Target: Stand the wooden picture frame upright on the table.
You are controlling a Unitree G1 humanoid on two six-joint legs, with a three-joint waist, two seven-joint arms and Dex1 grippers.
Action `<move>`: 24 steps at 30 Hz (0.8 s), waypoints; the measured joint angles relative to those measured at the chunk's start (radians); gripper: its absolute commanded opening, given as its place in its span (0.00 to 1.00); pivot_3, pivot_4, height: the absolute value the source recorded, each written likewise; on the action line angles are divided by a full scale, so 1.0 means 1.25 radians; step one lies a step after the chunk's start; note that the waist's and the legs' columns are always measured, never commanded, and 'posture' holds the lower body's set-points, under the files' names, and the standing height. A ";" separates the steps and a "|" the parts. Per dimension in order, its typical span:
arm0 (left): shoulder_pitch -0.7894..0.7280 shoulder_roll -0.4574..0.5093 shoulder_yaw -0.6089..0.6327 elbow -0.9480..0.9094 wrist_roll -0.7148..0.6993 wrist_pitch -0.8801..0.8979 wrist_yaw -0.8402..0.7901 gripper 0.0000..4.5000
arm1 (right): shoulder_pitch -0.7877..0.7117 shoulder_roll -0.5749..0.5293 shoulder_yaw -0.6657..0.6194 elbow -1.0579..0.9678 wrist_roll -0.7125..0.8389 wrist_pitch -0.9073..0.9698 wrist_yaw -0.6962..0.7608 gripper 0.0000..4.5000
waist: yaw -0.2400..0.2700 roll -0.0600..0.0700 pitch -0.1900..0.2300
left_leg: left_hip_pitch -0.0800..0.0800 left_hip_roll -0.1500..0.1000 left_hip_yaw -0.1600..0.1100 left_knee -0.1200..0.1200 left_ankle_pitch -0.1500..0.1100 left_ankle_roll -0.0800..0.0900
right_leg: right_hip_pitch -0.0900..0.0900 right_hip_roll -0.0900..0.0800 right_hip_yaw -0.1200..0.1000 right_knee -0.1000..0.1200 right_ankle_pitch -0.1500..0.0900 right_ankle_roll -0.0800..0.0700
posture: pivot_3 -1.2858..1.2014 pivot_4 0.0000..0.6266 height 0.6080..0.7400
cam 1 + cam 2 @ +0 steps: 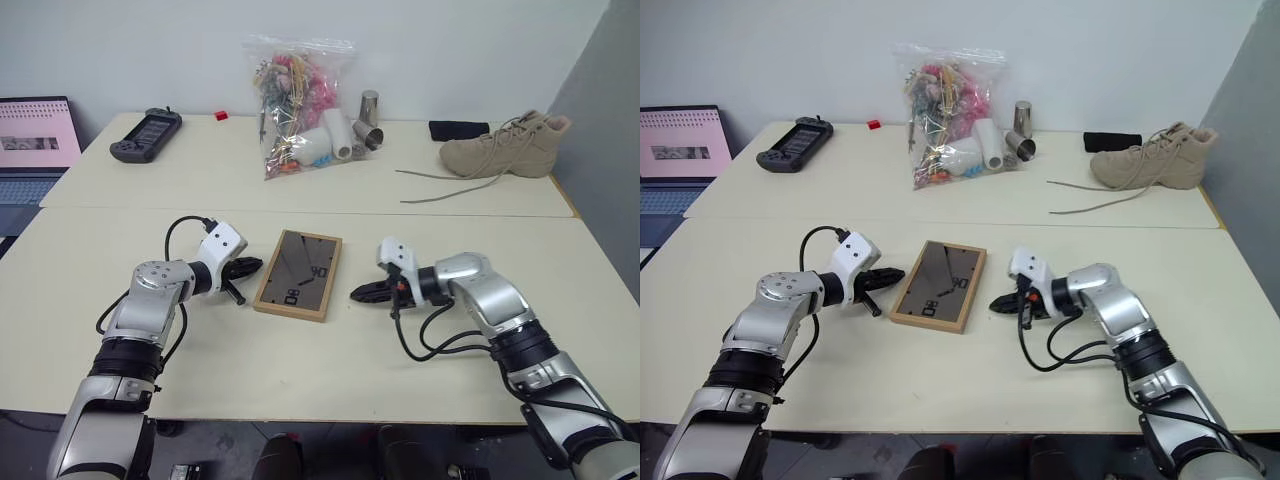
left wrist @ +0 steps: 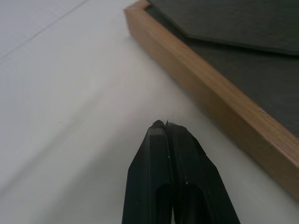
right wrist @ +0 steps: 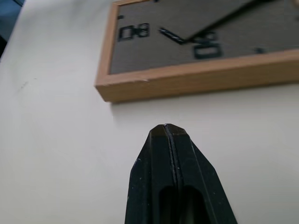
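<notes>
The wooden picture frame [image 1: 298, 274] lies flat on the table [image 1: 300, 360], back panel up, on the near panel and a little closer to the seam than to the near edge. It is not standing, so the task is at its start: this looks like the approach before lifting. The left gripper [image 1: 247, 266] has its two fingers pressed together and points at the left long side of the frame, just beside it, holding nothing. The right gripper [image 1: 362, 293] is also pressed together and empty, near the right long side but clearly apart from it. I think the next move needs the fingers to spread, then take one edge and tilt the frame up onto its easel stand.
</notes>
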 measured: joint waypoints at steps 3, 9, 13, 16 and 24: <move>-0.019 -0.013 -0.024 -0.001 0.003 0.004 -0.016 0.01 | 0.000 -0.002 -0.009 0.010 -0.002 -0.002 -0.016 0.00 | 0.001 0.000 0.000 | 0.000 0.000 0.000 0.000 0.000 0.000 | 0.000 0.000 0.000 0.000 0.000 0.000 | 0.52 0.24 1.00; -0.028 -0.013 -0.064 -0.048 0.007 0.043 -0.059 0.01 | -0.006 -0.031 -0.033 0.085 -0.018 -0.051 -0.059 0.00 | 0.004 0.000 0.000 | 0.000 0.000 0.000 0.000 0.000 0.000 | 0.000 0.000 0.000 0.000 0.000 0.000 | 0.52 0.24 1.00; -0.013 -0.014 -0.105 -0.134 0.006 0.088 -0.098 0.01 | -0.018 -0.032 -0.042 0.133 -0.037 -0.083 -0.091 0.00 | 0.003 0.000 0.000 | 0.000 0.000 0.000 0.000 0.000 0.000 | 0.000 0.000 0.001 -0.001 0.000 0.000 | 0.52 0.24 1.00; -0.011 -0.019 -0.119 -0.165 0.006 0.109 -0.100 0.01 | -0.022 -0.031 -0.047 0.142 -0.037 -0.089 -0.093 0.00 | 0.002 0.000 0.000 | 0.000 0.000 0.000 0.000 0.000 0.000 | 0.000 0.000 0.001 -0.001 0.000 0.000 | 0.52 0.24 1.00; -0.011 -0.023 -0.135 -0.191 0.006 0.133 -0.101 0.01 | -0.021 -0.020 -0.046 0.147 -0.037 -0.096 -0.091 0.00 | 0.000 0.000 0.000 | 0.000 0.000 0.000 0.000 0.000 0.000 | 0.000 0.000 0.001 -0.001 0.000 0.000 | 0.52 0.24 1.00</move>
